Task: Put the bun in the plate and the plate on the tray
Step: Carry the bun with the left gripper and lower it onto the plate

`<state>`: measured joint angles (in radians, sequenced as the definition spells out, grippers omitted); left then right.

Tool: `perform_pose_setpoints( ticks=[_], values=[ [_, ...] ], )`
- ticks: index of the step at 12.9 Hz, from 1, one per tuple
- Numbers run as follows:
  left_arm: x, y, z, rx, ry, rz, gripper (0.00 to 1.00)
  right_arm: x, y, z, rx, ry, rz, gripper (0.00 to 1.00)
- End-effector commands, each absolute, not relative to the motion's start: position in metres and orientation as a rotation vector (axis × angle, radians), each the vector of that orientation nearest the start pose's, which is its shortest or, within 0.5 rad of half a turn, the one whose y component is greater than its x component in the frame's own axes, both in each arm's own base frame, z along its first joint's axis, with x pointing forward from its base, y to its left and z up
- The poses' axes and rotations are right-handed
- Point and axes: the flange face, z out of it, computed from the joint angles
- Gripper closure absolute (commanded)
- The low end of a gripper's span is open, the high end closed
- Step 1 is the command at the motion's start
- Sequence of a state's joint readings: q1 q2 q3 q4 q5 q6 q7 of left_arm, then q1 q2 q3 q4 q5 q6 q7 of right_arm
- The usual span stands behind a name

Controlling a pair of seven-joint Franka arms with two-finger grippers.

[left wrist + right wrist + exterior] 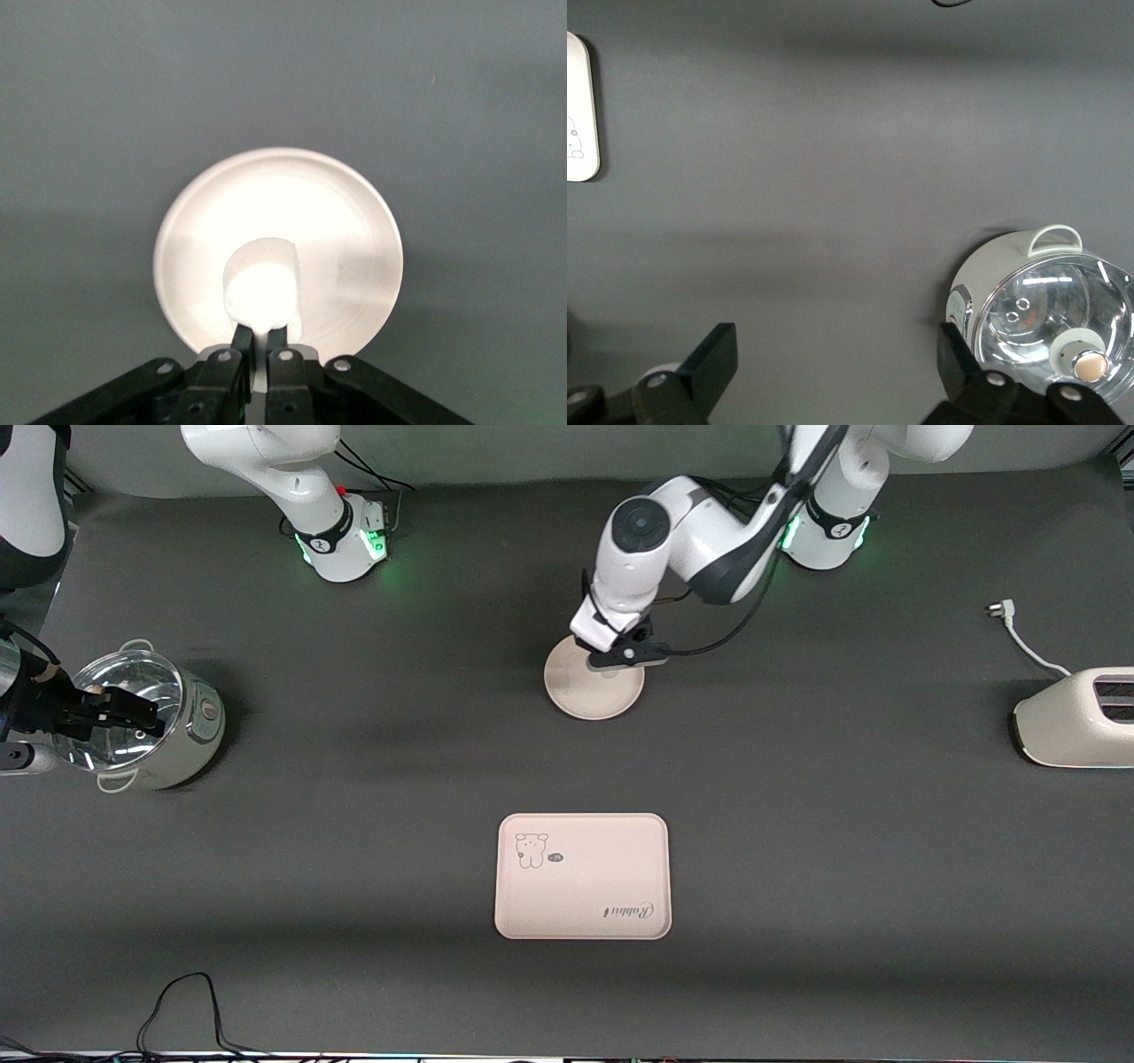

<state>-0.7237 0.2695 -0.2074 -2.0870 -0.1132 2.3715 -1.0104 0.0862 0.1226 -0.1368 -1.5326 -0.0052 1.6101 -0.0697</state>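
Observation:
The round cream plate [586, 693] lies on the dark mat, farther from the front camera than the tray [582, 877]. My left gripper [611, 664] hangs over the plate. In the left wrist view its fingers [260, 335] are shut on the edge of the small off-white bun [261, 288], which is over the plate [341, 221]; I cannot tell if it rests on it. The bun is hidden under the gripper in the front view. My right gripper [142, 716] is open and empty over the pot at the right arm's end; its own view [837, 354] shows a corner of the tray [579, 106].
A cream pot with a glass lid [190, 731] stands at the right arm's end and shows in the right wrist view [1045, 305]. A cream toaster [1076, 722] with its white cord [1019, 638] stands at the left arm's end. A black cable [186, 1001] lies near the front edge.

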Motion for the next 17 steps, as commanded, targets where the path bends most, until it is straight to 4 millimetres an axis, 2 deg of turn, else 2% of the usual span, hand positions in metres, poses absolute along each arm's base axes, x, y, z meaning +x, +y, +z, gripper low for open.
perform_pose_setpoints(
  ticks=[1, 2, 3, 4, 6, 9, 11, 13, 14, 15, 17],
  values=[
    [0.345, -0.481, 0.262, -3.187, -0.274, 0.159, 1.0, 0.589, -0.026, 0.579, -3.151, -0.008, 0.058, 0.0],
    [0.347, -0.483, 0.255, -3.18, -0.265, 0.159, 1.0, 0.589, -0.026, 0.579, -3.151, -0.008, 0.058, 0.0],
    [0.351, -0.489, 0.248, -3.178, -0.275, 0.169, 0.75, 0.589, -0.026, 0.577, -3.151, -0.008, 0.062, 0.0],
    [0.351, -0.495, 0.239, -3.167, -0.323, 0.177, 0.05, 0.589, -0.026, 0.578, -3.151, -0.008, 0.06, 0.0],
    [0.348, -0.497, 0.232, -3.14, -0.26, 0.111, 0.02, 0.589, -0.026, 0.577, -3.151, -0.008, 0.062, 0.0],
    [0.348, -0.496, 0.224, -3.126, -0.261, 0.113, 0.0, 0.589, -0.026, 0.577, -3.151, -0.008, 0.062, 0.0],
    [0.355, -0.491, 0.234, -3.121, -0.273, 0.106, 0.0, 0.589, -0.026, 0.577, -3.151, -0.008, 0.062, 0.0],
    [0.38, -0.472, 0.271, -3.118, -0.271, 0.057, 0.0, 0.589, -0.025, 0.577, -3.151, -0.01, 0.062, 0.0],
    [0.396, -0.461, 0.297, -3.104, -0.154, 0.025, 0.0, 0.589, -0.026, 0.577, -3.151, -0.008, 0.062, 0.0],
    [0.418, -0.441, 0.329, -3.095, -0.064, 0.014, 0.0, 0.589, -0.025, 0.578, -3.151, -0.008, 0.06, 0.0],
    [0.452, -0.4, 0.39, -3.095, 0.009, -0.015, 0.0, 0.587, -0.019, 0.579, -3.151, -0.022, 0.065, 0.0]
  ],
)
